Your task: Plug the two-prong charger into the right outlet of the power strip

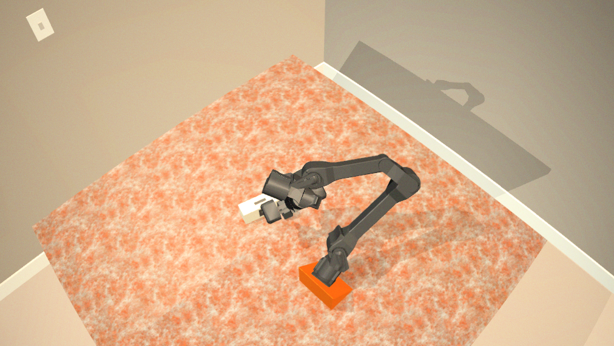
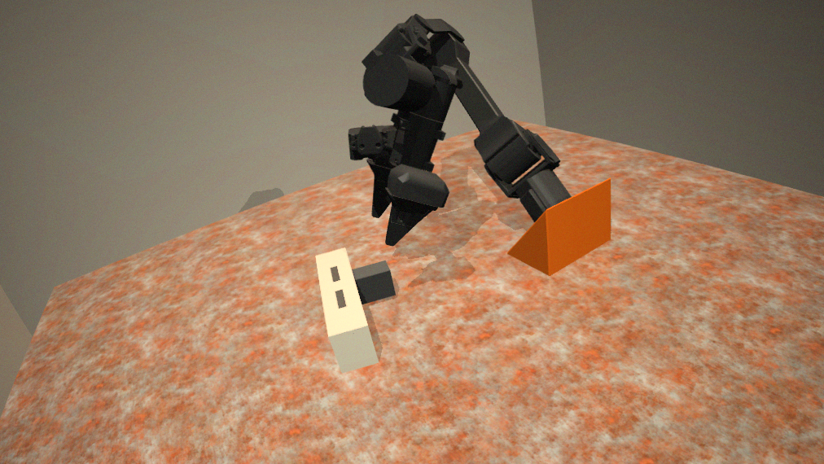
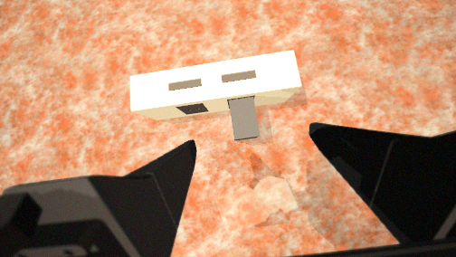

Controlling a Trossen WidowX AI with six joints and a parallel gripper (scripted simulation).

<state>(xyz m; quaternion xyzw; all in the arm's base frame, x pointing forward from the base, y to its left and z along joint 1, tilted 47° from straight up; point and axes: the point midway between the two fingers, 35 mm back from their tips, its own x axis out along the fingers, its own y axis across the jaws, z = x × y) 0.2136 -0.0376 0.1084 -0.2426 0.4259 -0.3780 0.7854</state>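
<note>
The power strip (image 1: 248, 208) (image 2: 348, 319) (image 3: 149, 92) is a cream-white block with two dark slots on top. The dark grey charger (image 2: 377, 283) (image 3: 243, 118) sits against the strip's side at the right outlet in the wrist view, standing straight out from it with no gap visible. Its prongs are not visible. The left outlet (image 3: 192, 109) is a dark plate with nothing in it. My gripper (image 2: 383, 229) (image 3: 251, 137) is open and empty, with its fingers wide apart, above and back from the charger's outer end. In the top view the arm hides the charger.
An orange wedge (image 1: 315, 284) (image 2: 579, 227) stands at the arm's base. The mottled orange table top (image 1: 172, 180) (image 2: 201, 357) carries the strip. Walls stand behind the table, and a white wall plate (image 1: 35, 28) hangs at the upper left in the top view.
</note>
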